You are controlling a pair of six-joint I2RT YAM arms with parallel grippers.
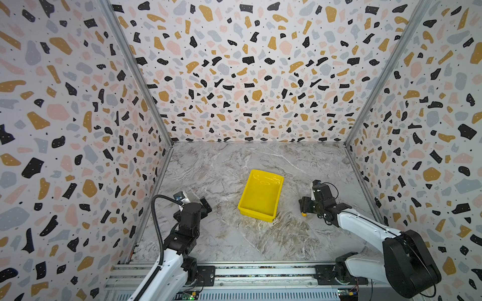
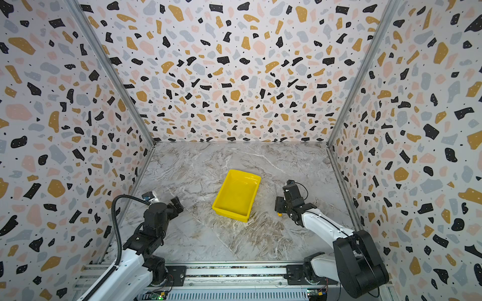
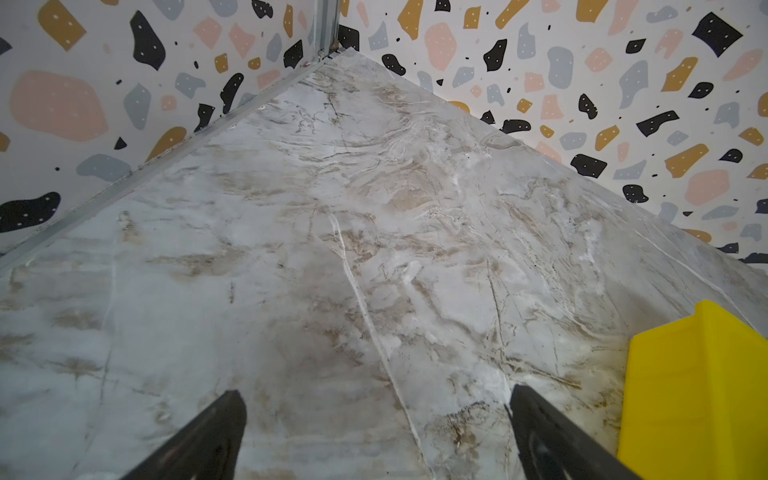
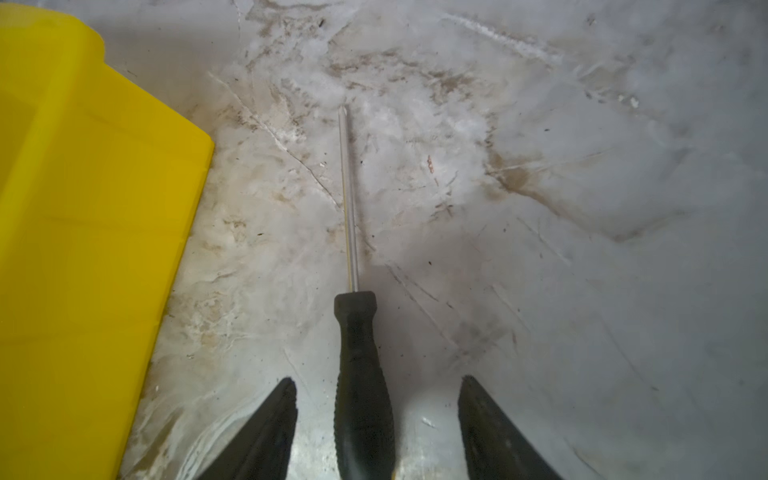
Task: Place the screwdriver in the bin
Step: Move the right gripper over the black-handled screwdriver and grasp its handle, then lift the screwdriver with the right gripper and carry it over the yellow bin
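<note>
The screwdriver (image 4: 360, 374) lies flat on the marble table to the right of the bin, its thin silver shaft pointing toward the back. In both top views only its orange-yellow end (image 1: 303, 214) (image 2: 279, 214) shows under the gripper. My right gripper (image 4: 378, 380) (image 1: 303, 206) (image 2: 279, 206) is low over the black handle and open. One finger stands on each side of the handle, with table showing in both gaps. The yellow bin (image 1: 261, 194) (image 2: 237, 194) (image 4: 83, 249) sits mid-table with nothing in it. My left gripper (image 3: 377, 390) (image 1: 206, 204) (image 2: 177, 204) is open and holds nothing, left of the bin (image 3: 698, 395).
Terrazzo-patterned walls close the table in on the left, back and right. A metal rail (image 1: 234, 271) with both arm bases runs along the front edge. The bin's right wall stands close beside the screwdriver.
</note>
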